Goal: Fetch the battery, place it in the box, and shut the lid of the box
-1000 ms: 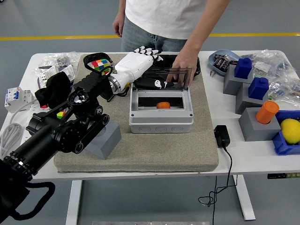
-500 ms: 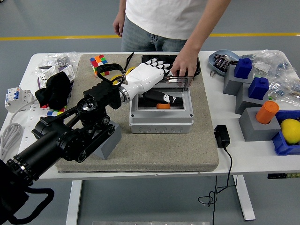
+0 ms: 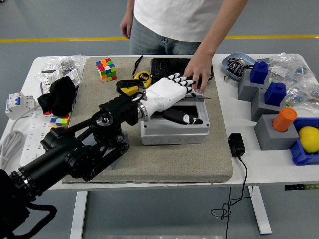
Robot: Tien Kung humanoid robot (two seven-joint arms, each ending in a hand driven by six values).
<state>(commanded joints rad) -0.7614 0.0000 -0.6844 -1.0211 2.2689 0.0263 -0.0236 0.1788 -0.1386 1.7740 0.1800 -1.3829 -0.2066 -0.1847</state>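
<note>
On the tabletop: (image 3: 30,149) a tan mat carries the work, and the left arm reaches in over it from the lower left; no right arm shows.
Rubik's cube: (image 3: 105,68) far to the left of the hand and behind it, apart from the work.
Tape measure: (image 3: 138,83) yellow and black, just left of and behind the hand's wrist.
Left hand: (image 3: 169,92) white, fingers stretched out flat and a little apart, gripping nothing, palm over the open box; thumb hangs below, over the box front.
Why so: likely a push to swing the lid down, the closing step.
Box: (image 3: 173,133) grey, directly under the hand; long axis runs left to right, front wall facing the tabletop's near edge.
Lid: (image 3: 197,97) clear, still open, standing up steeply, edge-on beneath the fingertips; hinge at the far side.
Battery: hidden under the hand; I judge it inside the box, heading unreadable.
Person's hand: (image 3: 198,73) just beyond the fingertips, at the lid's far right edge, probably steadying it.
</note>
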